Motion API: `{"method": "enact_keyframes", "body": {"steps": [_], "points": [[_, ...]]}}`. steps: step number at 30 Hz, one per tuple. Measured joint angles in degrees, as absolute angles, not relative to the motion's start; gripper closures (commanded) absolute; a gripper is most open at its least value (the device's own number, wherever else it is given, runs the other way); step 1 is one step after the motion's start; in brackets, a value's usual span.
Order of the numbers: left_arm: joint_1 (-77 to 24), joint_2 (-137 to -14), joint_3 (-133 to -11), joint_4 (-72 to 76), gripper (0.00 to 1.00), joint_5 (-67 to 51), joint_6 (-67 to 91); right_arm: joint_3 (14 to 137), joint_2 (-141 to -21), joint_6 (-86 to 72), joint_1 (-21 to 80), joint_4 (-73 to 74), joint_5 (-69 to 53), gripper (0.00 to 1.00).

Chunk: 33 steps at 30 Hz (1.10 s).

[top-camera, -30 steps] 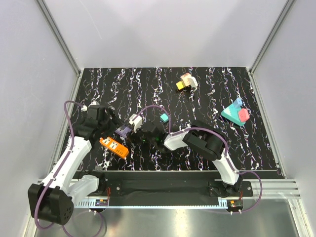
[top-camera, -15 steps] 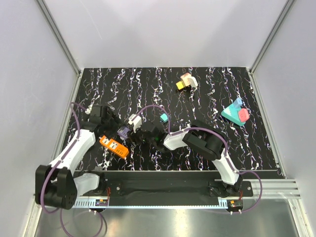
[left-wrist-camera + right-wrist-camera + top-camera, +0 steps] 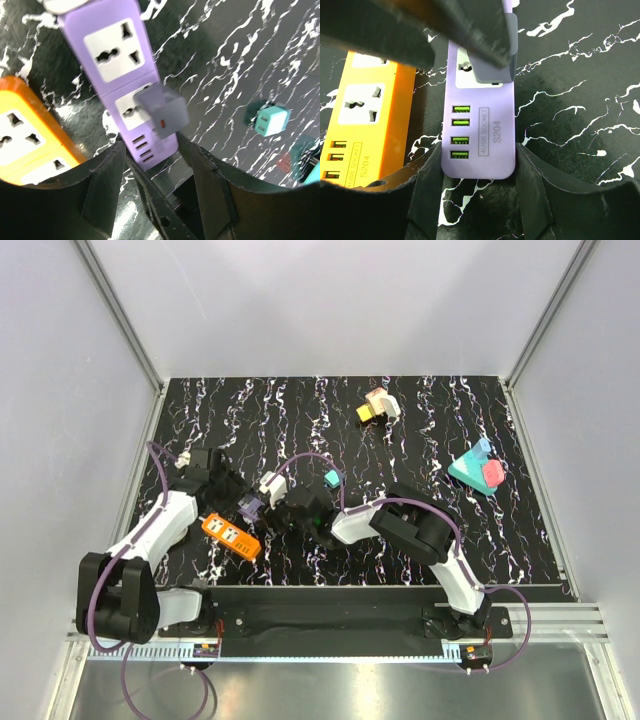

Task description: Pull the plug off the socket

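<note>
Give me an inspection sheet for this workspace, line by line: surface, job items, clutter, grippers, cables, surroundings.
Surface: black marbled table.
Job's things: grey plug sits in the purple power strip, not yet out.
Clutter: orange power strip, teal adapter, yellow-pink blocks, teal-pink blocks.
Grippers: right gripper clamps the strip's USB end; left gripper hovers part open above the strip, not yet closed on the plug.
Cables: purple cables loop along both arms.
Surroundings: pale walls, metal frame posts.

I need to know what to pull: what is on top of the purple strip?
A grey plug sits on the strip, in the socket nearest its USB ports; the next socket is bare. The plug's pins are hidden inside.
</note>
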<state>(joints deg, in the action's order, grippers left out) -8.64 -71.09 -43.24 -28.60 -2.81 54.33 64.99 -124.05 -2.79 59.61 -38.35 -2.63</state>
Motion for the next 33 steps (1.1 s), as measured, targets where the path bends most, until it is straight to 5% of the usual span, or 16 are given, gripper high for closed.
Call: {"method": "enact_keyframes", "body": {"steps": [33], "points": [[-8.64, -81.23, -50.24, -29.04, 0.47, 0.84, 53.32, 66.00, -124.68, -1.87, 59.61, -37.91, -2.68, 1.00]]}}
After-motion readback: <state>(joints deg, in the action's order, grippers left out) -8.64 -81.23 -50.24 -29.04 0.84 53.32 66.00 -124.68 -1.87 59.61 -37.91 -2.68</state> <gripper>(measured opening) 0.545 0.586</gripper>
